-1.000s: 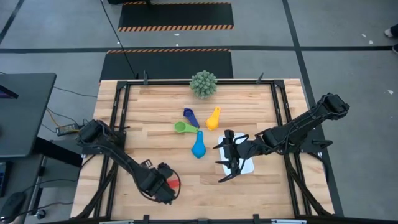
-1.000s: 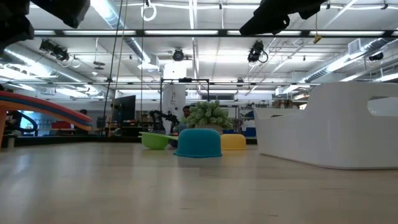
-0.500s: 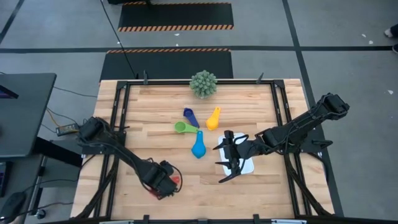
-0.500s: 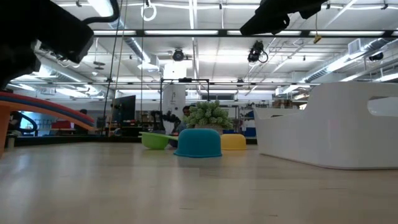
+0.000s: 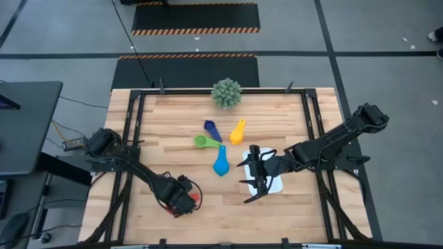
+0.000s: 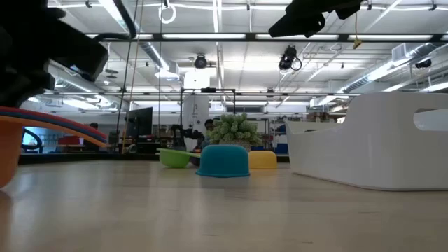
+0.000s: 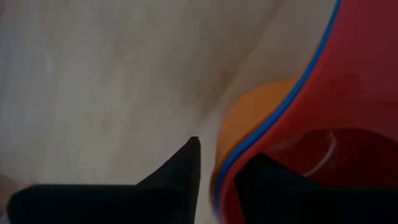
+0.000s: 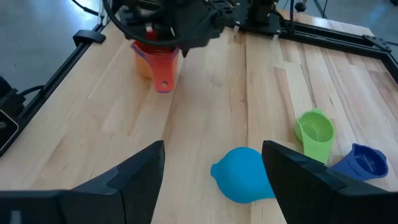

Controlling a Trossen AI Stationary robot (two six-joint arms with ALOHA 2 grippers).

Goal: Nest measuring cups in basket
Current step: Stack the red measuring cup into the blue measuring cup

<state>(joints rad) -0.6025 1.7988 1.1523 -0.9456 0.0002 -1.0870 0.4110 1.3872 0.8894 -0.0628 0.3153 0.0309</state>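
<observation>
My left gripper (image 5: 184, 200) is near the table's near-left corner, shut on a nested stack of red, blue and orange measuring cups (image 8: 155, 59). It also shows in the left wrist view (image 7: 227, 158). The stack's orange bottom (image 6: 7, 150) is low over the wood. Light blue (image 5: 221, 162), green (image 5: 201, 141), dark blue (image 5: 211, 128) and yellow (image 5: 237, 131) cups lie on the table mid-field. My right gripper (image 5: 248, 181) hangs open over the left end of the white basket (image 5: 275, 185). My left gripper pinches the stack's rim (image 7: 233, 158), one finger (image 7: 186, 168) outside the wall and one finger (image 7: 267, 177) inside the red cup. It comes from above. The handles (image 8: 163, 84) stick out sideways. Whether the orange bottom touches the table I cannot tell.
A spiky green ball plant (image 5: 226, 93) stands at the far edge's middle. Black frame rails (image 5: 131, 124) run along the table's sides. Bare wood lies between the stack and the basket (image 6: 378, 147).
My left gripper, closing on the stack's rim, has moved a little toward the far edge and come lower; in the low view the orange cup now shows larger and closer to the wood. My right arm has kept still.
</observation>
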